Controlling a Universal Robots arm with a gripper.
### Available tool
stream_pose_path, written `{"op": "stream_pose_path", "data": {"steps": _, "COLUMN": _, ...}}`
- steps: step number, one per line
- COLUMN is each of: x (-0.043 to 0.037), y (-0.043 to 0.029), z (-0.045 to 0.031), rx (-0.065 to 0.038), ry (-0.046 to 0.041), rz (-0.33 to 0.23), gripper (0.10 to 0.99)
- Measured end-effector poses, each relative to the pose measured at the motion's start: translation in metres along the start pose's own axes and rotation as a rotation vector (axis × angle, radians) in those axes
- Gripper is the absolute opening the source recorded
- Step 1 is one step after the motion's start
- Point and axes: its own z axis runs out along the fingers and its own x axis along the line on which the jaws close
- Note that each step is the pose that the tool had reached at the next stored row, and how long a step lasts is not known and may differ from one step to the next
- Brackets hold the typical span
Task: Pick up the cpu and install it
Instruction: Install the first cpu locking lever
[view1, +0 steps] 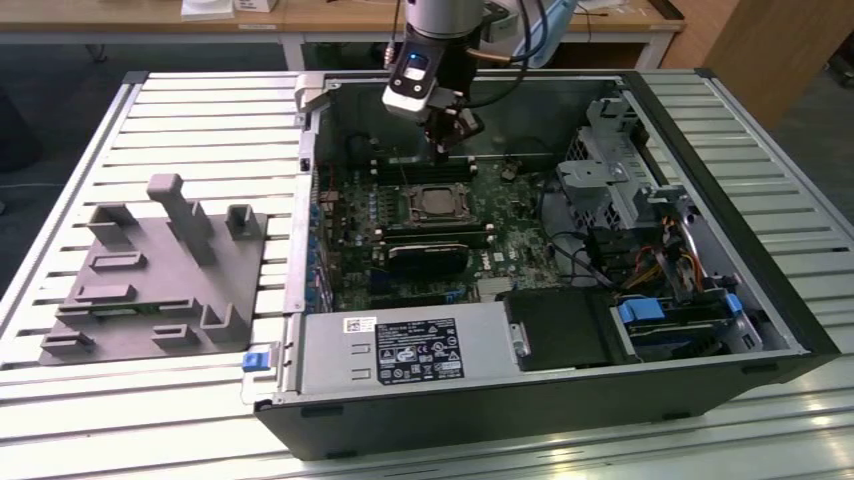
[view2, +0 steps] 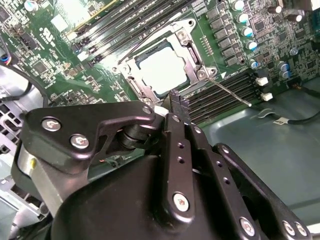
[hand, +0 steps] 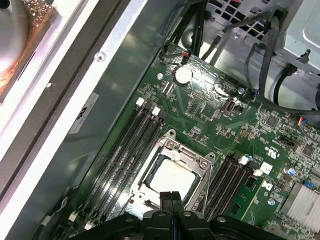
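1. Presently, the gripper (view1: 451, 135) is held above the open computer case (view1: 694, 130), over the motherboard (view1: 400, 240); in both wrist views its fingers (hand: 172, 200) are seen pressed together, clenched on nothing.
2. The cpu (hand: 170, 177) is seated in the socket (hand: 172, 170), its pale metal top being framed by the load plate; in the exterior view it is found at the centre of the board (view1: 434, 203).
3. Risk, as judged: the retention lever (view2: 230, 92) appears raised beside the memory slots (view2: 220, 95); were the chip misaligned or left unclamped, socket pins could be bent.
4. The case is laid on a slatted metal table (view1: 200, 110); a grey plastic tray (view1: 147, 290) stands at the exterior view's left.
5. Wooden benches (view1: 334, 15) are seen behind.
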Motion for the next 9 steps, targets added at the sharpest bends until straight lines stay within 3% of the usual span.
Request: {"op": "stream_pose_path", "data": {"steps": 9, "x": 0.0000, "y": 0.0000, "z": 0.0000, "rx": -0.001, "ry": 0.0018, "rz": -0.052, "gripper": 0.106}}
